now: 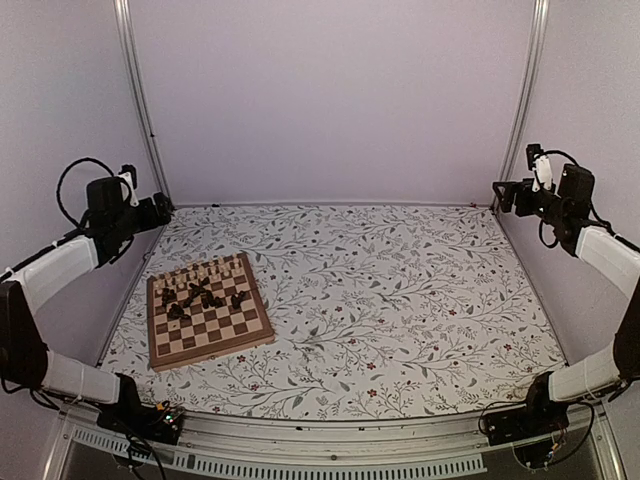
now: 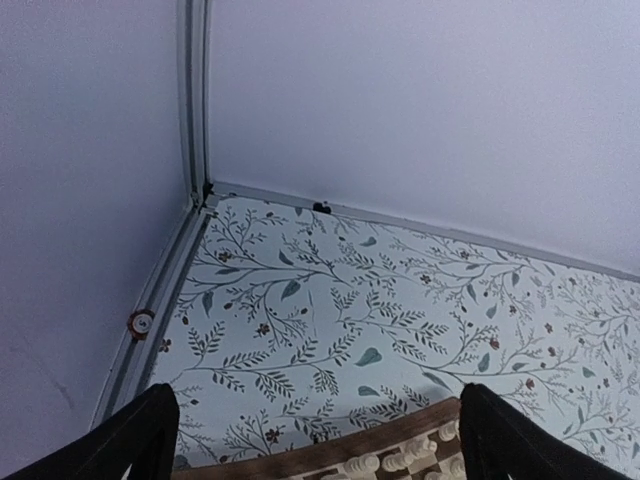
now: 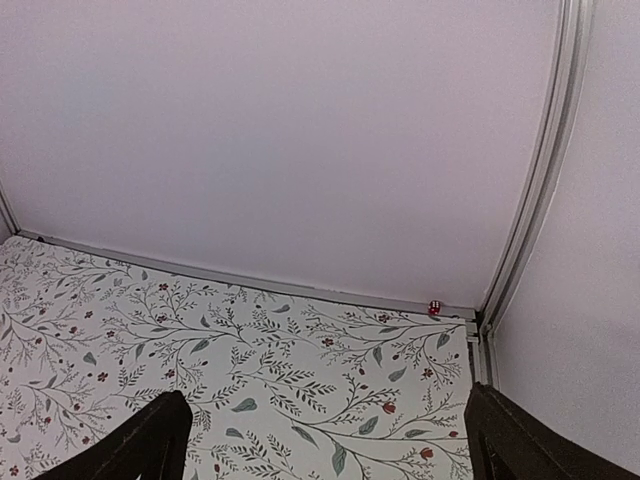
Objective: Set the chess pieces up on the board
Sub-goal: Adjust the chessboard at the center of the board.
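Note:
The chessboard [image 1: 215, 337] lies on the left of the floral cover, with pale pieces [image 1: 212, 268] in a row along its far edge and dark pieces [image 1: 200, 296] scattered loosely near the middle. In the left wrist view the board's far rim [image 2: 330, 452] and some pale pieces [image 2: 400, 462] show at the bottom. My left gripper [image 1: 160, 208] is raised above the board's far left side, open and empty [image 2: 315, 440]. My right gripper [image 1: 500, 193] is raised at the far right, open and empty [image 3: 325, 440], far from the board.
The floral table cover [image 1: 400, 300] spans the table. White walls and metal corner posts [image 1: 140, 100] enclose it. A small red die [image 3: 434, 307] sits at the far right corner, and a small round red marker [image 2: 141, 322] lies in the left rail.

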Controlling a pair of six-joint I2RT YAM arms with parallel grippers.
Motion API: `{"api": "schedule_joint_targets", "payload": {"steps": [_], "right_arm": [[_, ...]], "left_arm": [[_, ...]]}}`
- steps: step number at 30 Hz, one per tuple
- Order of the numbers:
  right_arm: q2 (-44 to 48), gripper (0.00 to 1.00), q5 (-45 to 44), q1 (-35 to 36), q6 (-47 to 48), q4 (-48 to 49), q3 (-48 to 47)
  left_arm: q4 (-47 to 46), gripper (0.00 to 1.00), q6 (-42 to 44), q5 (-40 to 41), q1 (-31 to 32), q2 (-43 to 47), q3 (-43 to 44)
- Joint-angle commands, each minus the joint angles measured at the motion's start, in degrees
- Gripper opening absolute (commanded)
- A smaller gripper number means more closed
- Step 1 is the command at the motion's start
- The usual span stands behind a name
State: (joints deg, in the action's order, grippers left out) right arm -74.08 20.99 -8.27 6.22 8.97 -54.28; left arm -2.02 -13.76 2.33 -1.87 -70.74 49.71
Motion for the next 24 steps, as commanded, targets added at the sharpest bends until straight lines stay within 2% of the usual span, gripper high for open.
{"api": "schedule_joint_targets", "payload": {"steps": [1,3,7,10,14,15,17,20,21,24], "right_arm": [[1.13,0.99,-0.85,-0.51,-1.21,2.17,1.22],[1.31,0.99,0.20,-0.67,-1.21,2.19,1.35],[1.23,0.99,1.97,-0.78,-1.08,2.19,1.50],[1.10,0.99,2.91,-0.78,-0.66,2.11,1.68],[1.46,0.99,5.08,-0.74,0.50,1.94,2.09],[1.76,0.99,5.59,-0.79,1.09,1.93,2.47],[2.58,0.99,6.94,-0.78,2.44,1.97,3.54],[3.36,0.99,11.30,-0.78,5.23,1.80,4.56],[3.45,0.99,12.55,-0.77,5.56,1.57,4.62],[2.96,0.99,16.09,-0.78,5.99,0.50,4.33]], "left_arm": [[6.88,0.99,3.76,-11.85,0.27,-6.23,2.35],[6.75,0.99,5.59,-14.09,1.40,-5.25,2.92],[-4.56,0.99,8.68,-12.60,1.70,3.44,-5.39],[-4.14,0.99,9.13,-10.13,2.26,6.87,-6.03],[-3.39,0.99,2.55,14.96,4.08,7.22,-7.74],[-1.51,0.99,2.12,18.29,4.19,6.22,-7.27],[-1.10,1.00,3.28,18.16,4.74,4.68,-6.63],[-0.88,0.99,1.67,13.11,4.96,5.15,-6.61],[0.80,0.98,3.09,12.47,4.90,4.94,-5.86],[17.44,0.76,-0.87,12.11,2.35,1.41,0.64]]}}
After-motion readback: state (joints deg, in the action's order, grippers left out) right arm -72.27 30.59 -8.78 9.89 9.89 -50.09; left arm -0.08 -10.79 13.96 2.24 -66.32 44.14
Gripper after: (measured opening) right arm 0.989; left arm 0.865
